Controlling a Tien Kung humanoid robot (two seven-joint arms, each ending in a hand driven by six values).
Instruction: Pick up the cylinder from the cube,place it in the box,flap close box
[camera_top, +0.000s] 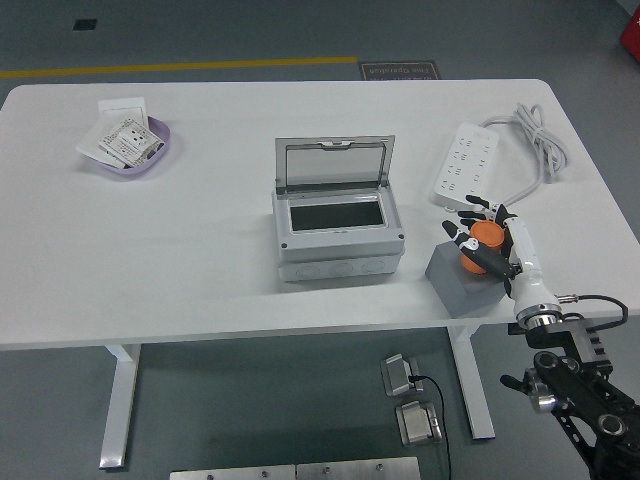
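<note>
My right hand (480, 240) is reaching in from the lower right corner, and its fingers (462, 234) are curling around the orange cylinder (487, 236), closing on it from the right side and top; I'm reading this as a grasp, with the dark fingertips wrapping the cylinder's left and near sides. The cylinder is sitting upright on top of the grey cube (455, 277), near the cube's far right part, and I cannot tell whether it is lifting clear of the cube or resting on it. The cube is standing near the table's (200, 260) front edge, just right of the box (338, 240). The box is lying mid-table, light grey, with its clear flap (333, 163) standing open and tilting back on the far side, dark interior showing. The hand and cylinder are sitting to the right of the box and a little nearer to me, apart from it. A white power strip (472, 166) with its cable (535, 140) is lying beyond the hand, toward the far right. A purple bowl (150, 160) holding packets (122, 140) is sitting at the far left, well apart. My left arm is not showing.
</note>
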